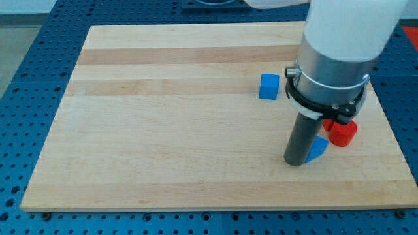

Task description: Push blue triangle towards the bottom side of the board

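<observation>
Camera view: no pincer here, only rod; my tip point(296, 162) down on wooden bench point(163, 130). Blue triangle point(319, 149) touching tip at view's right, near bench's bottom edge. Red block point(341, 132) just beyond triangle, upper right. Blue cube point(268, 86) well above tip, slightly left.

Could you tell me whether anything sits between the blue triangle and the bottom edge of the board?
Nothing visible does. The blue triangle lies just right of my tip, with bare board below it. The red block is up to its right; the blue cube is higher.
</observation>
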### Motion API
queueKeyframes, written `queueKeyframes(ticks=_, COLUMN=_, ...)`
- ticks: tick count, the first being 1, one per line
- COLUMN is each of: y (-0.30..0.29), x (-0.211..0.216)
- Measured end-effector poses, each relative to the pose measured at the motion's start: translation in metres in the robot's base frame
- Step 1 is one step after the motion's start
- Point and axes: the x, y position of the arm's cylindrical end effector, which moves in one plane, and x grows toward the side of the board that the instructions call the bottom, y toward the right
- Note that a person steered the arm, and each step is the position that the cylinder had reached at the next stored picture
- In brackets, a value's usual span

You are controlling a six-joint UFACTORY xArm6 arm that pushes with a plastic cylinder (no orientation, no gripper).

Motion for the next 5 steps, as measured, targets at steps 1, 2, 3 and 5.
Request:
queueKeyframes(ticks=1, y=-0.002, x=-0.024)
queueKeyframes(ticks=2, y=-0.003, x=-0.053)
queueKeyframes(ticks=3, y=0.012, x=-0.059)
queueKeyframes(ticks=5, y=0.038, x=-0.022)
